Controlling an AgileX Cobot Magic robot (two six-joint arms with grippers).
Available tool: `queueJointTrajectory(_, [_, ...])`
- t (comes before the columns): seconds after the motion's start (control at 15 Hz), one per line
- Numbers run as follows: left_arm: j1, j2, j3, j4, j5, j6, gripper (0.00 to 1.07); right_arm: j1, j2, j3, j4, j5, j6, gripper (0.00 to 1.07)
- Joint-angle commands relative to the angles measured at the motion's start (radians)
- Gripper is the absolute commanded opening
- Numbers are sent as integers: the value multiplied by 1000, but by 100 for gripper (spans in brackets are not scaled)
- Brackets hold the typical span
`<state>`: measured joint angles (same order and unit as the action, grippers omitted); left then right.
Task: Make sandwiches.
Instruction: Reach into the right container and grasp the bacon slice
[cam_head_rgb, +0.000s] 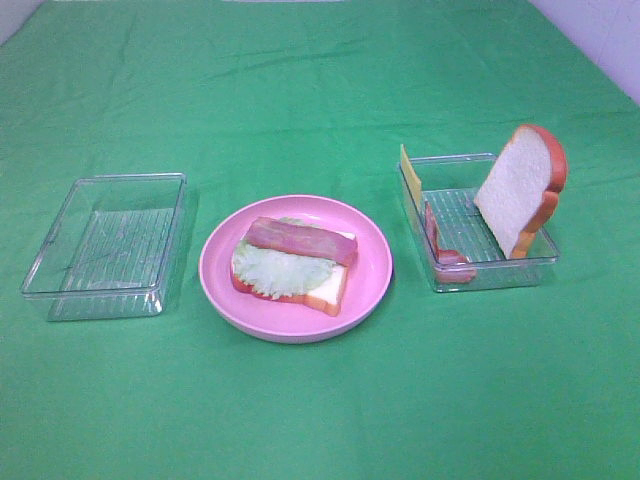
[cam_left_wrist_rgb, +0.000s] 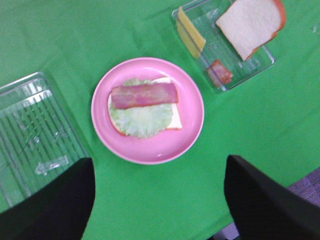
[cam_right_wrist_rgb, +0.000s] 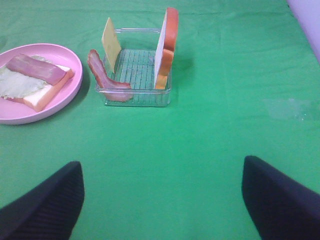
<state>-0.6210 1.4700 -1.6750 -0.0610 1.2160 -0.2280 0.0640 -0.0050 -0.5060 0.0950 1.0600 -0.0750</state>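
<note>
Three cameras, one shared patch: the plate, its sandwich and the filled tray.
Your high camera looks down aslant over the whole cloth. Your left wrist camera looks steeply down from well above the plate, catching the empty tray too. Your right wrist camera sits lower, facing the filled tray, the plate partly cut off.

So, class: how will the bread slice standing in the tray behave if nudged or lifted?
The bread slice stands on edge, tilted, in the clear tray, so a nudge would probably topple it. It holds its shape unsupported, so it is likely stiff rather than floppy.
</note>
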Motion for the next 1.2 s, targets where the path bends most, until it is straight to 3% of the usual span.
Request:
queueJointTrajectory(0.07, [-5,-193,241,44,71,-6,69,-6,-14,0,-4,-2,11,81])
queueJointTrajectory(0.33, [-5,-445,534,136,71,-6,69,-6,-14,0,-4,-2,11,81])
queueJointTrajectory(0.67, [-5,-744,790,143,66,1,69,-6,-14,0,-4,-2,11,81])
queueJointTrajectory(0.73, [-5,-878,891,145,46,20,69,-6,-14,0,-4,-2,11,81])
queueJointTrajectory(1.2, [-5,-1346,1121,168,40,30,69,-6,-14,0,-5,-3,11,81])
